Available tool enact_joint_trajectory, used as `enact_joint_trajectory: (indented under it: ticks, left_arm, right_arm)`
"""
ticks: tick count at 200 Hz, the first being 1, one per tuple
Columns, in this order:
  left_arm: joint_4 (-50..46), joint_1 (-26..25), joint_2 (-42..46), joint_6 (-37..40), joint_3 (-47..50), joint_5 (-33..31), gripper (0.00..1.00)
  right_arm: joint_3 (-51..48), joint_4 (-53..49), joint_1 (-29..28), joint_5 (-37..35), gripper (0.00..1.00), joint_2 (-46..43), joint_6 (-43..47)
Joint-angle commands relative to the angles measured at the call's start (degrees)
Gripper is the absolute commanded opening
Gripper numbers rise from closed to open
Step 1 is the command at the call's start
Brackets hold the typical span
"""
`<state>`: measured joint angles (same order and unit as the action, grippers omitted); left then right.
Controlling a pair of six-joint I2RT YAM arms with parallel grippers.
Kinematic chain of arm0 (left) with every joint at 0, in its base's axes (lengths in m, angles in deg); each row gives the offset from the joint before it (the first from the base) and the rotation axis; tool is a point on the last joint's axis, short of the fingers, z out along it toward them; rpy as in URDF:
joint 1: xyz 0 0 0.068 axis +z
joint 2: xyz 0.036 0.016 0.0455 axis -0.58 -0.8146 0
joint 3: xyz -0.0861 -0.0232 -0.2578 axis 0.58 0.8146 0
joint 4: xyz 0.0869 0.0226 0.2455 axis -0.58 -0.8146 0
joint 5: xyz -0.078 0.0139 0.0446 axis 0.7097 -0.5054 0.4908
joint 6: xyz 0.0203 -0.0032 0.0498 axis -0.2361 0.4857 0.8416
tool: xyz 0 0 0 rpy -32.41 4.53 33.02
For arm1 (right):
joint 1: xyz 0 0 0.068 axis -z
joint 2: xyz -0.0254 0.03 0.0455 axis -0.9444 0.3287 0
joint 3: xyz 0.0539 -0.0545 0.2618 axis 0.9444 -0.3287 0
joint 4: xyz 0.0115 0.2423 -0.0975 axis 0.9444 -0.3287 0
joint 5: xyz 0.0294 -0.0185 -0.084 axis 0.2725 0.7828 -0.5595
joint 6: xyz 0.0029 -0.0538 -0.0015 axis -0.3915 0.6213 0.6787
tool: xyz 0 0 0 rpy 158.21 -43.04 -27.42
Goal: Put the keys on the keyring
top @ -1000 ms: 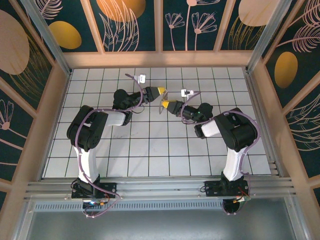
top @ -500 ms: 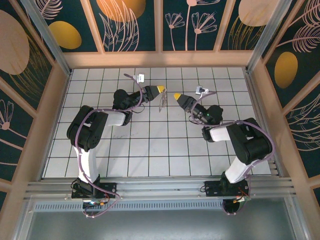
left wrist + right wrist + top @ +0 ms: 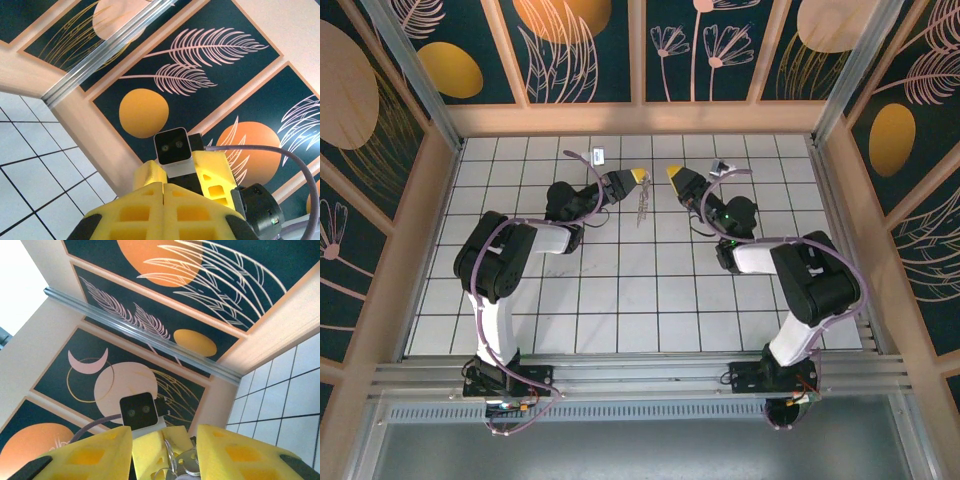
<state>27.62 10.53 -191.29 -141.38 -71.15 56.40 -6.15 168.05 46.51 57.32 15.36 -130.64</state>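
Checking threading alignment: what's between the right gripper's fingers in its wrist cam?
Between the right gripper's fingers: the left gripper's yellow tip and its camera, with the keyring's metal loops in front. The loops' lower part runs off frame; a key cannot be made out.

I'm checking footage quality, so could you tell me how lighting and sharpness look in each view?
Top external: even light, sharp, though the keyring is a thin faint sliver. Left wrist: crisp, no glare. Right wrist: upper left corner blown out white; nearest metal looks soft.

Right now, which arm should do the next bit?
Right, probably. The left gripper is shut on the keyring, busy holding it up. The right gripper is open, facing it, free to reach in.
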Motion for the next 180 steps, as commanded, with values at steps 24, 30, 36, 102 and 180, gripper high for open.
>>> enact_joint_trajectory:
  ticks: [24,30,36,102,180]
  left_arm:
    - [4.5,-0.6,0.7,-0.6,0.0,-0.8,0.00]
    - [4.5,-0.6,0.7,-0.6,0.0,-0.8,0.00]
    - [4.5,-0.6,0.7,-0.6,0.0,-0.8,0.00]
    - [4.5,-0.6,0.7,-0.6,0.0,-0.6,0.00]
    - [4.5,-0.6,0.5,-0.6,-0.2,-0.5,0.00]
  right_arm:
    - [3.8,1.8,-2.4,-0.4,0.37,3.1,-1.6]
    - [4.0,1.8,-2.7,-0.3,0.37,3.4,-1.6]
    - [4.2,1.8,-2.9,-0.2,0.37,3.6,-1.6]
    - [5.1,2.5,-4.6,0.3,0.32,5.5,-1.5]
    - [5.0,2.6,-5.1,0.8,0.24,6.1,-0.9]
